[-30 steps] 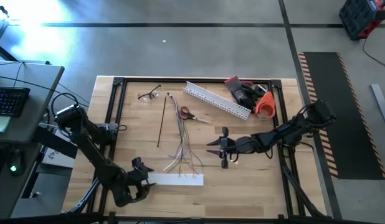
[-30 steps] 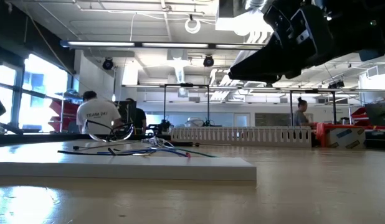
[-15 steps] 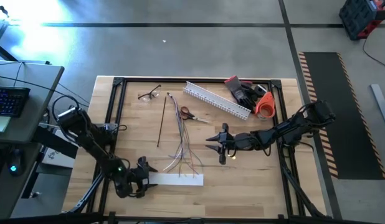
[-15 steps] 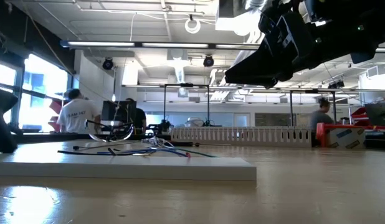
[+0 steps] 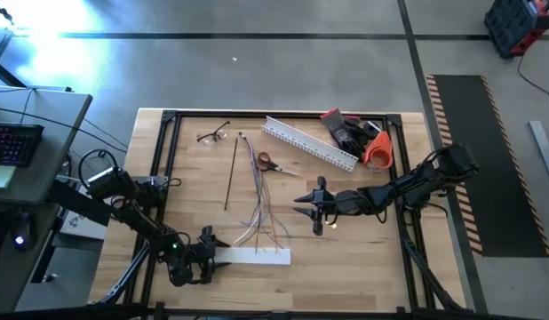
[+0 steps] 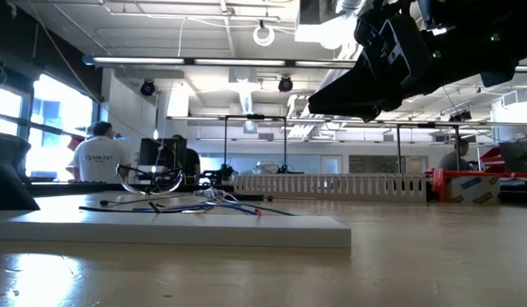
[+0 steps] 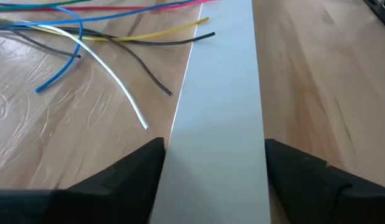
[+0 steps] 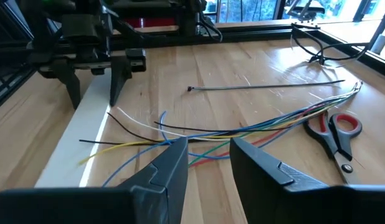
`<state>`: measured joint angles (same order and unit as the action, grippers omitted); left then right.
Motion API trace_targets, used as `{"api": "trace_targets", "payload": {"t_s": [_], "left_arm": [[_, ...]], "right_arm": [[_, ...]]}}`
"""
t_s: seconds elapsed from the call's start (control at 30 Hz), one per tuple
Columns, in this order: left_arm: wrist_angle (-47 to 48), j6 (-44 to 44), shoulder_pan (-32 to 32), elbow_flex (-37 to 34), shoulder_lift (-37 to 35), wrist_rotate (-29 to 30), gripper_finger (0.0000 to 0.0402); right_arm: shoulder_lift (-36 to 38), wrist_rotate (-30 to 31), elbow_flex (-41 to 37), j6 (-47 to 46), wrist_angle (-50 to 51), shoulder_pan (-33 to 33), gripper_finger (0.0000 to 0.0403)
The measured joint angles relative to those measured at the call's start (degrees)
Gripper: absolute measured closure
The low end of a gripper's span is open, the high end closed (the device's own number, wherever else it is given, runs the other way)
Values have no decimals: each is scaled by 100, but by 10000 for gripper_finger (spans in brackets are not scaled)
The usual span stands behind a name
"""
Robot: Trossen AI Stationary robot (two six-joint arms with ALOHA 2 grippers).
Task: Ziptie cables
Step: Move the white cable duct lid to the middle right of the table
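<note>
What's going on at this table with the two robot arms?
Nothing is tied yet. The left gripper sits with its fingers open on either side of one end of a flat white strip at the table's near edge. The right gripper hovers partly open just beside the loose cables, holding nothing. The black ziptie lies untouched next to them, with scissors nearby.

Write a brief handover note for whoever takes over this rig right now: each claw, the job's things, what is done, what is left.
Left claw: open, straddling the end of the white cover strip, not closed on it.
Right claw: empty, slightly open, poised over the cables at mid-table.
Ziptie: lying loose on the table, beside the cables.
Done: nothing bundled or tied.
Left: gather the cables, wrap the ziptie around them, tighten.
</note>
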<state>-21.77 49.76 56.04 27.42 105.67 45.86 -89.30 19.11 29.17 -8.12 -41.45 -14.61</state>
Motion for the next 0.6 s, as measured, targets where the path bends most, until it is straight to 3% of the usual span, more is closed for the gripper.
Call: {"api": "trace_targets", "payload": {"t_s": [0.1,0.43,0.5,0.6], "left_arm": [[-54,2,-86,6,37,-12,194],[-392,-463,-452,-31,-356,-581,195],[-369,-629,-553,-34,-558,-680,248],[-284,-1022,-762,-46,-801,-749,284]], "right_arm": [[0,-97,0,0,-3,0,295],[0,-511,2,233,-552,-311,295],[0,-873,17,419,-820,-381,295],[0,-1481,256,544,-752,-447,295]]}}
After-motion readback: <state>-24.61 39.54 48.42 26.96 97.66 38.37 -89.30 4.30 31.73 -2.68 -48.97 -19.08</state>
